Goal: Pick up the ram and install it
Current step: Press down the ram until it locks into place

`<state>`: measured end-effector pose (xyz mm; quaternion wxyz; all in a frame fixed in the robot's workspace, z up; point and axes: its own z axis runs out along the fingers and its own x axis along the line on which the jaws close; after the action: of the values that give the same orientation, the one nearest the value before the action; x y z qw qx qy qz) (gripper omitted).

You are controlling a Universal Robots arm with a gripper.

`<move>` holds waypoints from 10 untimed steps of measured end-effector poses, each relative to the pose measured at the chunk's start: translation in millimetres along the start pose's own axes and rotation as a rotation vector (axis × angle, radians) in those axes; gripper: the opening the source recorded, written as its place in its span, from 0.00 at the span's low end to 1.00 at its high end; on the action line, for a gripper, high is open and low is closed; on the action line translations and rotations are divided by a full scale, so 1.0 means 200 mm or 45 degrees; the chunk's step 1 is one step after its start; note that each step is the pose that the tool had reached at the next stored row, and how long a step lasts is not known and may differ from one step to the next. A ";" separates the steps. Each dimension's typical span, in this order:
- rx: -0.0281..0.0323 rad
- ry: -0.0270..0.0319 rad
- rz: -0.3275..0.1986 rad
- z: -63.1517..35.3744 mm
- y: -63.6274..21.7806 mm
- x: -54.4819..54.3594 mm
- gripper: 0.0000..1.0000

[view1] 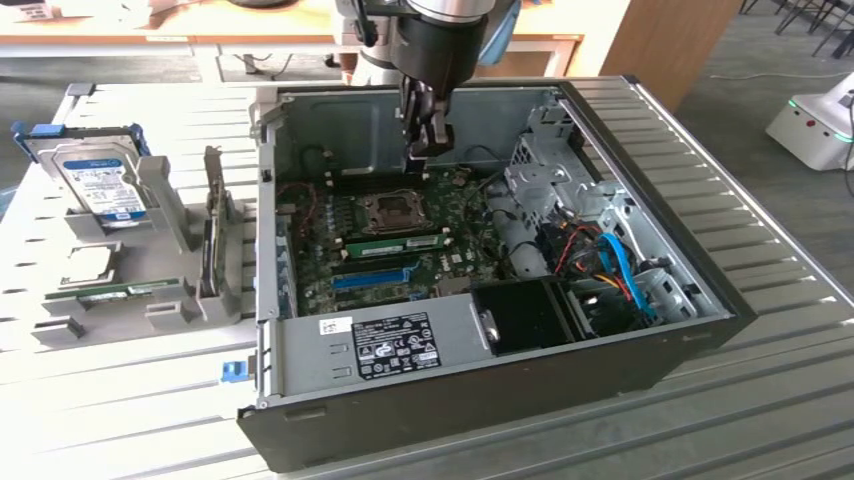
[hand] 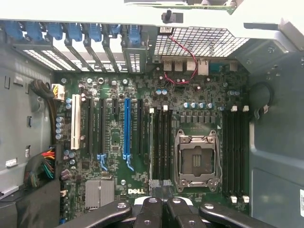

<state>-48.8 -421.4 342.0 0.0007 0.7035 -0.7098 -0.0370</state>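
A long green ram stick (view1: 404, 243) lies along a motherboard slot between the CPU socket (view1: 398, 210) and the blue slot (view1: 367, 278), inside the open computer case (view1: 534, 350). My gripper (view1: 429, 150) hangs above the board near the case's far wall, well above that stick. Its fingers are shut, and I see nothing held between them. In the wrist view the fingertips (hand: 154, 183) sit together over the dark memory slots (hand: 160, 142) beside the socket (hand: 197, 159). Another green stick with a pale label (view1: 118, 292) rests in the grey holder on the exterior view's left.
On the exterior view's left, a hard drive (view1: 104, 180) and an upright grey card (view1: 214, 235) stand in a grey rack. Inside the case are a drive cage (view1: 547, 160), blue and orange cables (view1: 621, 265) and a black fan shroud (view1: 534, 315). A slatted metal table (view1: 761, 400) carries everything.
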 end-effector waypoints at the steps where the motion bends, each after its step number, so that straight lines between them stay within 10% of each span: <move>1: 0.0000 -0.0001 0.000 0.000 0.000 0.00 0.11; 10: -0.0002 0.0002 0.000 -0.001 0.000 0.00 0.11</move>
<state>-48.8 -421.4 342.1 0.0008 0.7035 -0.7098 -0.0369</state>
